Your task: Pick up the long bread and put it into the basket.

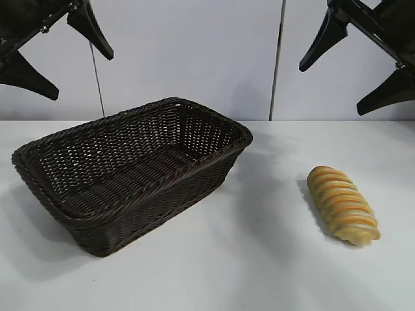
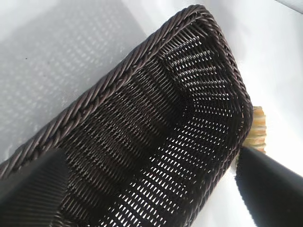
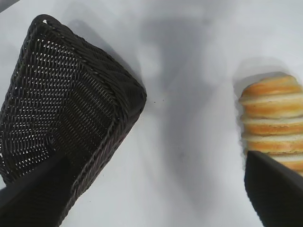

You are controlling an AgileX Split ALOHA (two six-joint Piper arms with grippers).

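Observation:
The long bread (image 1: 343,205), golden-yellow with orange-brown stripes, lies on the white table at the right. It also shows in the right wrist view (image 3: 272,118), and a small end of it shows in the left wrist view (image 2: 257,127). The dark brown wicker basket (image 1: 39,170) stands empty at the left; it also shows in the left wrist view (image 2: 142,56) and the right wrist view (image 3: 94,75). My left gripper (image 1: 55,55) hangs open high above the basket at the top left. My right gripper (image 1: 353,71) hangs open high above the bread at the top right.
The white table (image 1: 259,259) runs back to a pale wall with a vertical seam (image 1: 279,58). Bare table lies between the basket and the bread.

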